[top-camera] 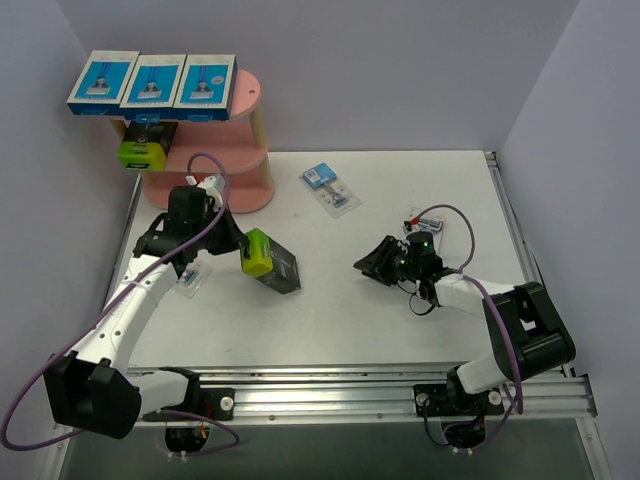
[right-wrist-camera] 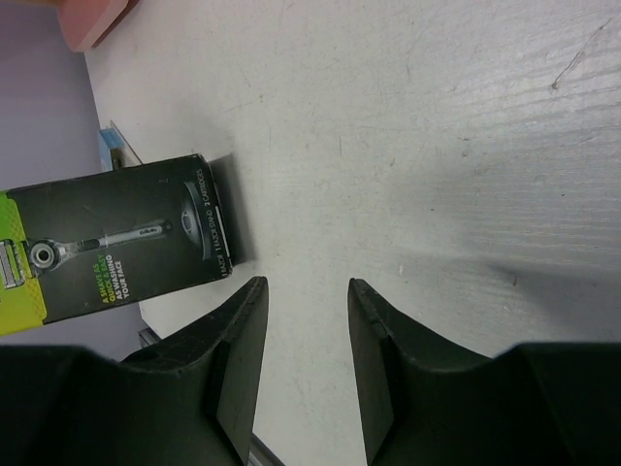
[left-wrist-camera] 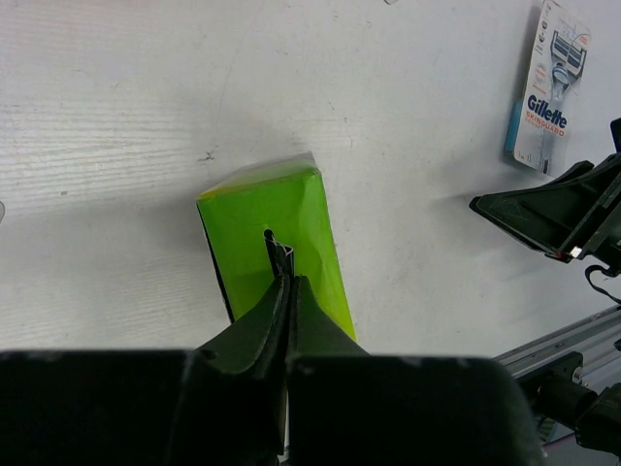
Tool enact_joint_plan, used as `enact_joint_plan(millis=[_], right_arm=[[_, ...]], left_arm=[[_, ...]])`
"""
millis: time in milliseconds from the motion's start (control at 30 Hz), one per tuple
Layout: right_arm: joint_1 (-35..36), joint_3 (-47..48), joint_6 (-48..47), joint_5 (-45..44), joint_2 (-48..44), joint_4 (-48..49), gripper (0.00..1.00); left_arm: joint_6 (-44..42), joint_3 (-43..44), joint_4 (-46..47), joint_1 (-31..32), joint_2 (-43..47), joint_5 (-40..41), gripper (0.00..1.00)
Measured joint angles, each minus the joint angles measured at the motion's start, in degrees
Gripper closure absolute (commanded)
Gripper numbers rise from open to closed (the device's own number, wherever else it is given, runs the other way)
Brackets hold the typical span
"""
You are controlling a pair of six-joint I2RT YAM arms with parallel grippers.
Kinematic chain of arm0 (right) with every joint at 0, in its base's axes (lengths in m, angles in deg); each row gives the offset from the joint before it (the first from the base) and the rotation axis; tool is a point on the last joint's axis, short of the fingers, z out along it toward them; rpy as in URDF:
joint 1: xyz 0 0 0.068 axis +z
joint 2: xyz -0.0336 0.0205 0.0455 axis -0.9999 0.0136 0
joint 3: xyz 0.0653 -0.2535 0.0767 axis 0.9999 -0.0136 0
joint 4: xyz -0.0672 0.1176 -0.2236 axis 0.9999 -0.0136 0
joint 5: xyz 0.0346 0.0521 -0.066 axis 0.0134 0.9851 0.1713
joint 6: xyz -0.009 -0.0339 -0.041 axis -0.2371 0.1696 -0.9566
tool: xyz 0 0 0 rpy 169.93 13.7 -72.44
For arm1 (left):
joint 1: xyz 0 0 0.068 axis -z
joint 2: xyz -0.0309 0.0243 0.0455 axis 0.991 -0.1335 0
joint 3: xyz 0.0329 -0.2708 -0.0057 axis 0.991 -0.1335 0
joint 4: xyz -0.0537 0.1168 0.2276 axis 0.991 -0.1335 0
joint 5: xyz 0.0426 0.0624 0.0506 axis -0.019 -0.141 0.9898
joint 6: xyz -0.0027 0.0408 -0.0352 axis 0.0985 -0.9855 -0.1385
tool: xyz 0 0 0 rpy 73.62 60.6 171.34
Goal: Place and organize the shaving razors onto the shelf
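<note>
left of centre on the table (top-camera: pixel 330 320), the left gripper (left-wrist-camera: pixel 283 277) is clamped shut on the lime-green end of a black razor box (top-camera: pixel 280 268) — its long axis pointing toward the half-open, empty right gripper (right-wrist-camera: pixel 306 291) — and the pink shelf (top-camera: pixel 250 95) stands behind-left, nearest the left arm (top-camera: pixel 130 300).

**Hidden / cropped items**

Left wrist: left hand (left-wrist-camera: pixel 282 272) covers the near side of the black box (left-wrist-camera: pixel 262 214); only its green end shows. Right wrist: same box cropped at left edge; shelf (right-wrist-camera: pixel 92 19) just a pink corner. Top: blister pack (top-camera: pixel 190 278) half under left arm (top-camera: pixel 130 305); second black box (top-camera: pixel 148 145) partly under shelf's top board; blue boxes' (top-camera: pixel 155 82) print unreadable.
</note>
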Motion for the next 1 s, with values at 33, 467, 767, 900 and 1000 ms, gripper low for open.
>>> enact_joint_plan(millis=[33, 467, 767, 900, 1000], right_arm=[[0.0, 0.0, 0.0, 0.0, 0.0, 0.1, 0.65], [0.0, -0.7, 0.1, 0.5, 0.8, 2.0, 0.66], [0.0, -1.6, 0.3, 1.2, 2.2, 3.9, 0.66], [0.0, -2.1, 0.3, 1.5, 2.6, 4.5, 0.66], [0.0, -2.2, 0.3, 1.5, 3.1, 4.7, 0.65]], left_arm=[[-0.1, 0.7, -0.4, 0.4, -0.3, 0.1, 0.98], [-2.3, 5.6, -5.1, 3.8, -2.1, 2.3, 0.98], [-3.3, 5.6, -4.7, 5.1, -3.0, 3.0, 0.76], [-3.7, 5.6, -4.7, 5.1, -3.7, 3.3, 0.62], [-4.2, 5.7, -4.4, 5.1, -3.7, 3.5, 0.49]])
